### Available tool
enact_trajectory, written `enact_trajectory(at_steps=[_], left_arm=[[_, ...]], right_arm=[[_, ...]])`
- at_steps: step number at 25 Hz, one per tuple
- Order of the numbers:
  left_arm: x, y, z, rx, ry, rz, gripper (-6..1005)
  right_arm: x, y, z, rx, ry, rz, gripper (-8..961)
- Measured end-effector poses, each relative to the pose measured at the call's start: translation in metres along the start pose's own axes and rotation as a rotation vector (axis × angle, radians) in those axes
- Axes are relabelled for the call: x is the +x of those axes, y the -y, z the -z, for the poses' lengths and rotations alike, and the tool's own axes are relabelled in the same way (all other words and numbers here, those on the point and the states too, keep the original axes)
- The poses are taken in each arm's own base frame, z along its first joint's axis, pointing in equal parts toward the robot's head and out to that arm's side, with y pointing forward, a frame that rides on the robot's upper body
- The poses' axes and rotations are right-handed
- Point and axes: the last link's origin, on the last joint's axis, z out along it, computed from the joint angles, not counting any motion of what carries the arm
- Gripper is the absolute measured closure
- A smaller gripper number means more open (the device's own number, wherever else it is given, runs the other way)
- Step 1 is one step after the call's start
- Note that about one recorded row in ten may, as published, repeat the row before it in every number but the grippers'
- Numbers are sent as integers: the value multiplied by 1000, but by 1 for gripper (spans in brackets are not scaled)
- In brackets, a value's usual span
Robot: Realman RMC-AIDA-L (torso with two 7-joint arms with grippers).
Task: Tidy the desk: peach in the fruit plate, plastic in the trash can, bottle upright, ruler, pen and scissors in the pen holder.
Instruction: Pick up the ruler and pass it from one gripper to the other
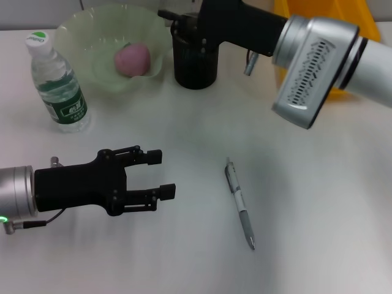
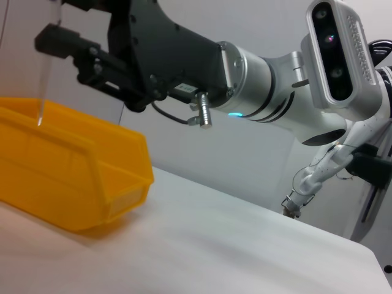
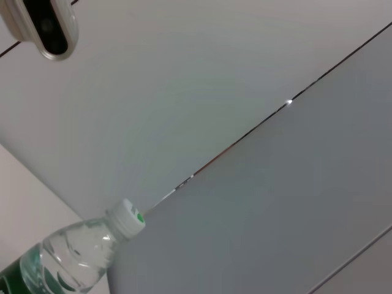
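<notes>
Clear glossy plastic bottle, translucent fruit plate, matt black pen holder, smooth white desk.

White matte desk top, carrying:
- clear plastic water bottle with green label and white cap, upright, far left
- pale green ruffled fruit plate
- black cylindrical pen holder, beside the plate
- yellow plastic bin, far right
- grey ballpoint pen, lying flat near the centre

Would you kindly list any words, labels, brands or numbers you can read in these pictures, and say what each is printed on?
Nothing can be read for certain.
Bottle: its green label carries white print, too blurred to read.
Pen: no legible marking.
Yellow bin: no text visible.
Pen holder and fruit plate: no text visible.
</notes>
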Motion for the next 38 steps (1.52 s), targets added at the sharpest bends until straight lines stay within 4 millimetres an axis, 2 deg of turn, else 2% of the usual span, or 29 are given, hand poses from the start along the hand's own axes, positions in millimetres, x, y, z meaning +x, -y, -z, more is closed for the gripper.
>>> enact_trajectory(at_steps=[4, 6, 12, 15, 16, 17, 18, 20, 21, 22, 24, 25, 26, 28, 31, 32, 33, 35, 36, 38], left_arm=[[1, 0, 0, 1, -12, 6, 200], [1, -1, 0, 2, -20, 10, 200], [1, -3, 0, 0, -32, 16, 200], [1, -3, 0, 6, -51, 13, 200], [3, -3, 1, 18, -76, 3, 200], [3, -3, 1, 18, -76, 3, 200], [4, -3, 1, 23, -85, -1, 200], [5, -3, 2, 28, -95, -7, 200], [6, -2, 1, 44, -120, -22, 200], [6, -2, 1, 44, -120, -22, 200], [7, -2, 0, 48, -130, -30, 199], [7, -3, -2, 49, -135, -36, 199], [8, -3, -4, 55, -151, -47, 199], [8, -3, -5, 61, -161, -52, 199], [10, -3, -10, 89, -220, -75, 199], [10, -3, -10, 89, -220, -75, 199], [12, -3, -15, 101, -263, -82, 199], [12, -3, -17, 106, -279, -84, 199], [12, -3, -27, 122, -313, -99, 199], [12, -3, -30, 129, -318, -107, 199]], right_arm=[[1, 1, -7, -4, -13, -10, 572], [2, 8, -11, 29, -22, -26, 571], [-1, 10, -12, 41, -9, -34, 571], [-1, 5, -4, 46, 9, -46, 570], [-2, -1, 7, 59, 31, -65, 570], [-2, -1, 7, 59, 31, -65, 570], [-3, -5, 20, 86, 53, -98, 570], [-4, -6, 25, 105, 65, -121, 570], [-5, -5, 37, 159, 97, -196, 570], [-5, -5, 37, 159, 97, -196, 570], [-8, 0, 54, 235, 152, -357, 569], [-8, 0, 54, 235, 152, -357, 569], [-8, 2, 64, 270, 187, -472, 569], [-9, 3, 72, 292, 223, -586, 569], [-8, 2, 80, 305, 250, -737, 569], [-8, 2, 80, 305, 250, -737, 568], [-7, 0, 83, 310, 259, -837, 568], [-6, -1, 84, 315, 260, -885, 568], [-3, -3, 87, 324, 258, -963, 568], [-1, -5, 88, 326, 254, -999, 568]])
